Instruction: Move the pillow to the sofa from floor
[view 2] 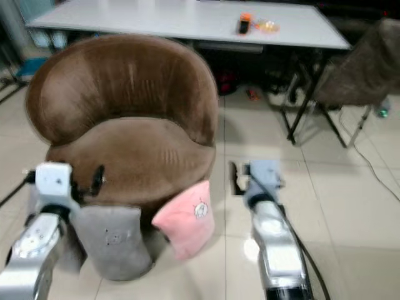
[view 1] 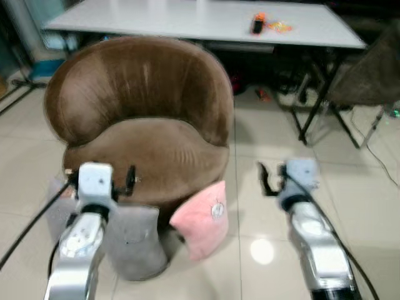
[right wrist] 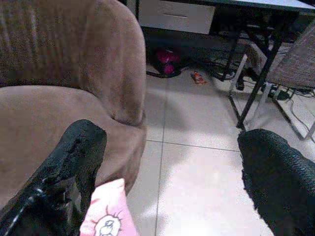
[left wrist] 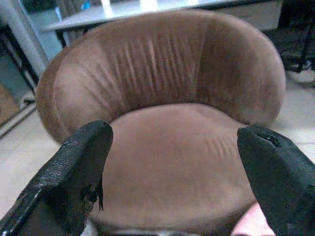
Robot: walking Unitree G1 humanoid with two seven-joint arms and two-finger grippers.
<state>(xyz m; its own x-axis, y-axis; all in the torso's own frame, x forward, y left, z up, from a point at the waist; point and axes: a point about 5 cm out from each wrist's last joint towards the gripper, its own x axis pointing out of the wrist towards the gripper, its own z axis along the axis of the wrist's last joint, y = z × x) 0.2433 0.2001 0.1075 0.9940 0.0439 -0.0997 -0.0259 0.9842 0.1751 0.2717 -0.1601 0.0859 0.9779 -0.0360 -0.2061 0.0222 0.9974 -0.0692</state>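
Trouble is most likely at the grasp itself. Three pillows lean against the front of the brown sofa [view 1: 147, 125], a pink pillow [view 1: 201, 219] and two grey pillows [view 1: 131, 240] just beside it, and the task names only one; a tool that comes down between them could pinch two, or drag the wrong one. The pink pillow stands tilted on an edge on the floor [view 1: 350, 187], propped against the sofa's base, so a push from a fingertip would probably tip it flat or slide it on the smooth tiles rather than let the fingers close around it. Soft stuffing may also squash and slip out of two thin fingers during the lift.

Left tool [view 1: 122, 180] hangs in front of the sofa's seat edge, above the grey pillows, fingers spread wide and released, as the left wrist view confirms. Right tool [view 1: 269, 178] hovers over bare floor to the sofa's right, well apart from the pink pillow, also spread and holding nothing; its wrist view catches the pink pillow's corner below one finger.

Pink pillow looks small, square and plump, with a little cartoon face printed on it. Behind the sofa stands a white table [view 1: 187, 22].
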